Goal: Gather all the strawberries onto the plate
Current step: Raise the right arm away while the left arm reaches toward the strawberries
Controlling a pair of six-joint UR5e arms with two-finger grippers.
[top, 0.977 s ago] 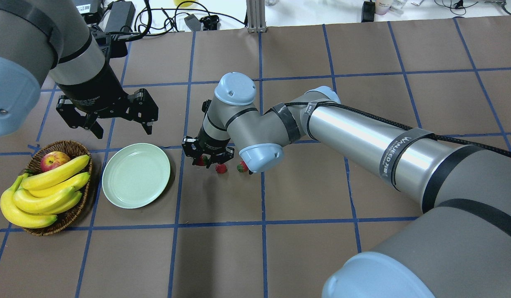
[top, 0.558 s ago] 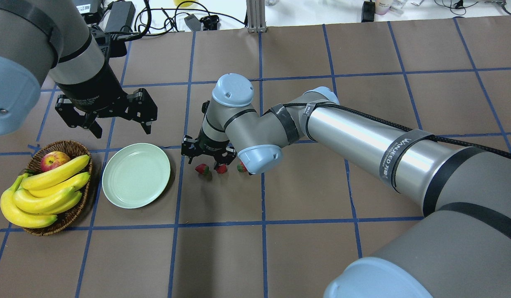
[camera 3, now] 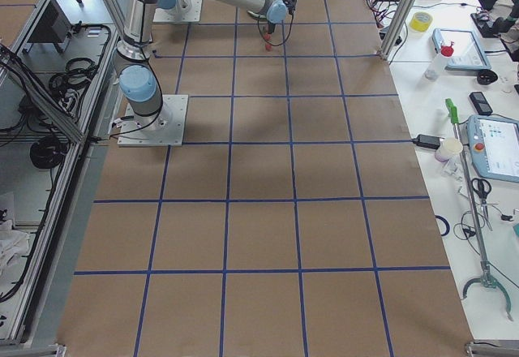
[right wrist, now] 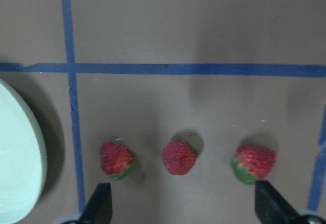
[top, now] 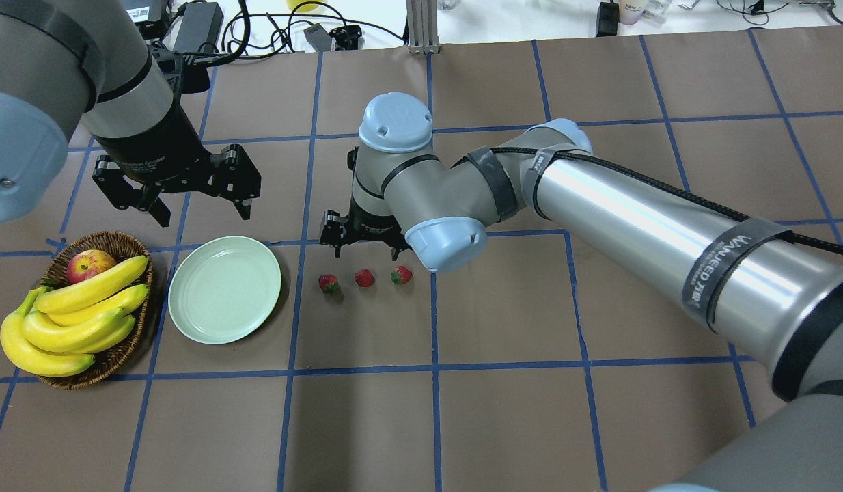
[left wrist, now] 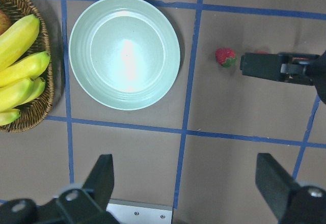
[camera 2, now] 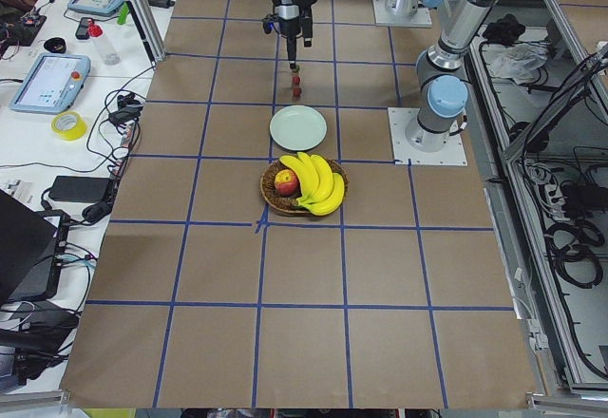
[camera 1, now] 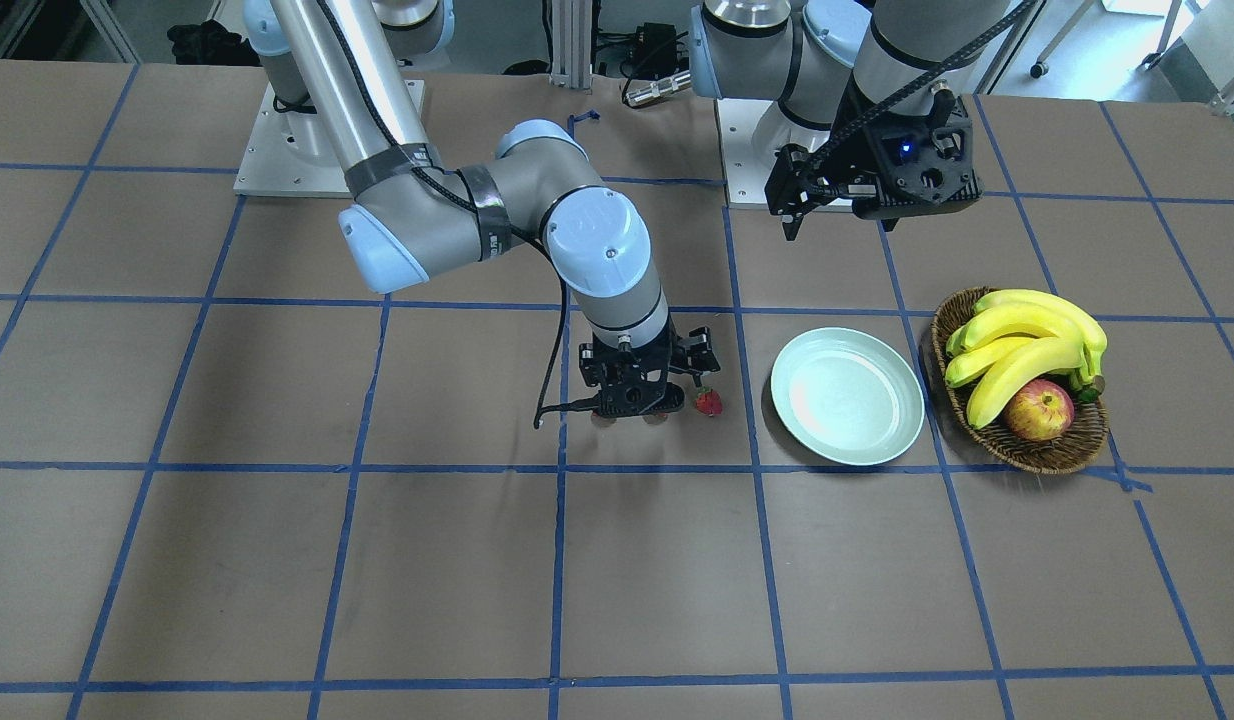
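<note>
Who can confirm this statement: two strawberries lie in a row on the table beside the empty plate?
Not quite. Three strawberries, not two, lie in a row on the table beside the empty plate. The overhead exterior view shows all three.

Right gripper [top: 365,250] no longer sits low over the leftmost strawberry [top: 328,283]. It is now lifted and drawn back to the far side of the strawberry row [top: 364,277], jaws spread and empty. That berry lies uncovered on the table [top: 503,410], apparently shifted slightly left and nearer, though the earlier view of it is largely blocked. Right arm [top: 619,212] sits further right.
</note>
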